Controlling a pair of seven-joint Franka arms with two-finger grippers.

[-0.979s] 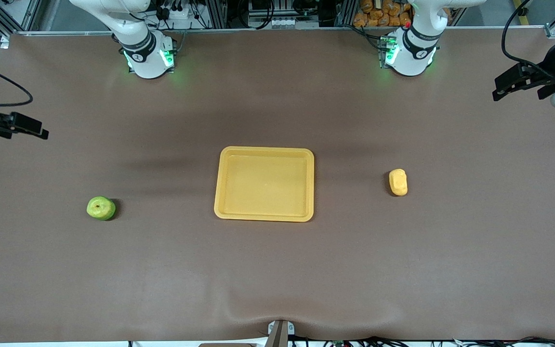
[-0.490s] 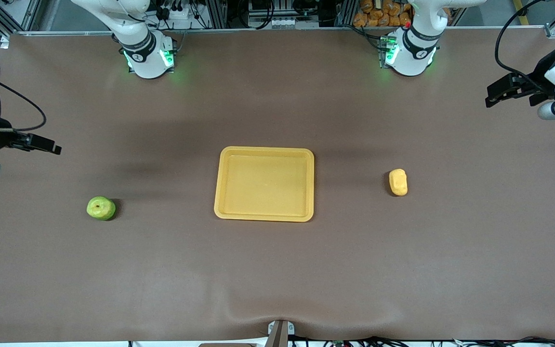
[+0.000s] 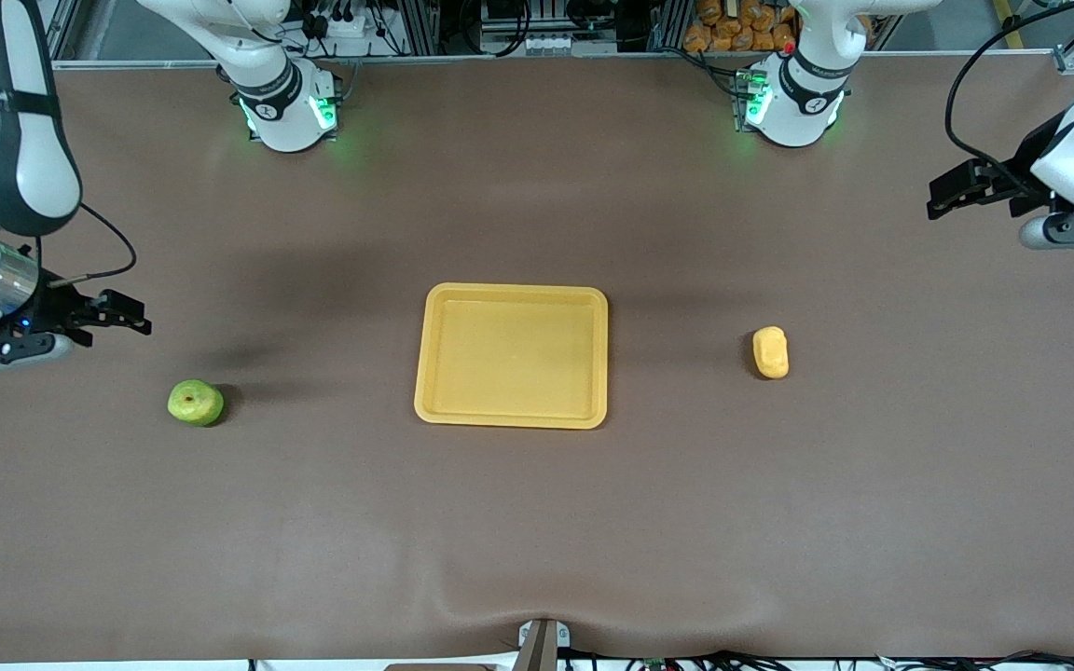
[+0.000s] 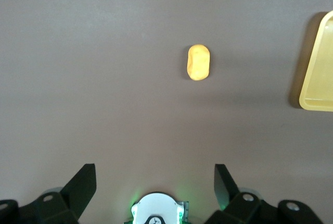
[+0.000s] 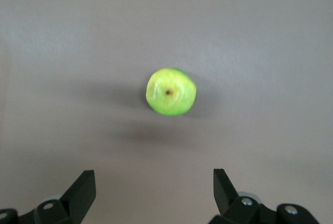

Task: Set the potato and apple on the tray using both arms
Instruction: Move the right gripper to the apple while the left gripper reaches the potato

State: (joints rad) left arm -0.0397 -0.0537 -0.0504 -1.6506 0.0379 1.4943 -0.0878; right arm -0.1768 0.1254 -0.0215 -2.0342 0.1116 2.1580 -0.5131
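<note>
The yellow tray (image 3: 512, 355) lies empty at the middle of the table. The green apple (image 3: 195, 403) sits toward the right arm's end and shows in the right wrist view (image 5: 170, 91). The yellow-orange potato (image 3: 770, 352) sits toward the left arm's end and shows in the left wrist view (image 4: 198, 62), with the tray's edge (image 4: 317, 62) beside it. My right gripper (image 3: 131, 324) (image 5: 154, 179) is open and empty over the table close to the apple. My left gripper (image 3: 943, 194) (image 4: 155, 174) is open and empty over the table's left-arm end, well apart from the potato.
The arm bases (image 3: 290, 112) (image 3: 793, 102) glow green at the table's edge farthest from the front camera. A small bracket (image 3: 542, 643) sits at the nearest edge. Brown table surface surrounds the tray on every side.
Both grippers have come inward from the table's ends. The right gripper has moved toward the apple, the left gripper toward the potato. Apple, potato and tray have not moved.
</note>
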